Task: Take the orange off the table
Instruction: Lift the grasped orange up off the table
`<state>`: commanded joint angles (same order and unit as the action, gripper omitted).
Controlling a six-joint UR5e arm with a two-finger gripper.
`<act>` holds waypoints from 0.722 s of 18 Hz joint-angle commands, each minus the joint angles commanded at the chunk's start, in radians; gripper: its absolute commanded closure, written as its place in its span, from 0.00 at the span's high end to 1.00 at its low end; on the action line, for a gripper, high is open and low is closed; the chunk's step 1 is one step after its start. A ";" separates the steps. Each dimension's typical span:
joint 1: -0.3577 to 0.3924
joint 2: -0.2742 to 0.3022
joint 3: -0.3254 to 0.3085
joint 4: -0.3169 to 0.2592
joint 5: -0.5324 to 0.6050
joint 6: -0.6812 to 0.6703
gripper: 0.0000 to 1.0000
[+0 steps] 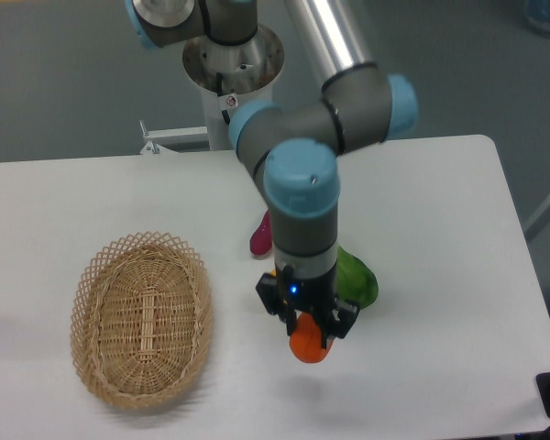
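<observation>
Gripping orange (309,346) (small, bright, smooth): end effector (308,335).

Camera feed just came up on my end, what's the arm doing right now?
The gripper is closed on the orange, holding it from above over the near part of the white table. The arm hides most of what lies behind it: a green vegetable shows just to the right of the wrist, and a pink-purple item peeks out on the left. The wicker basket sits apart at the left with nothing visible in it.
</observation>
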<state>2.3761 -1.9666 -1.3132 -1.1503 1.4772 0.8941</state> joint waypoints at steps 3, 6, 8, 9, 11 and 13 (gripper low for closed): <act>0.017 0.024 -0.001 -0.016 -0.027 0.023 0.44; 0.038 0.046 -0.003 -0.054 -0.051 0.038 0.44; 0.040 0.046 0.000 -0.055 -0.054 0.052 0.44; 0.040 0.048 0.000 -0.057 -0.054 0.054 0.44; 0.040 0.048 0.000 -0.057 -0.054 0.054 0.45; 0.041 0.048 0.000 -0.057 -0.055 0.054 0.45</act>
<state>2.4176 -1.9190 -1.3131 -1.2072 1.4220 0.9480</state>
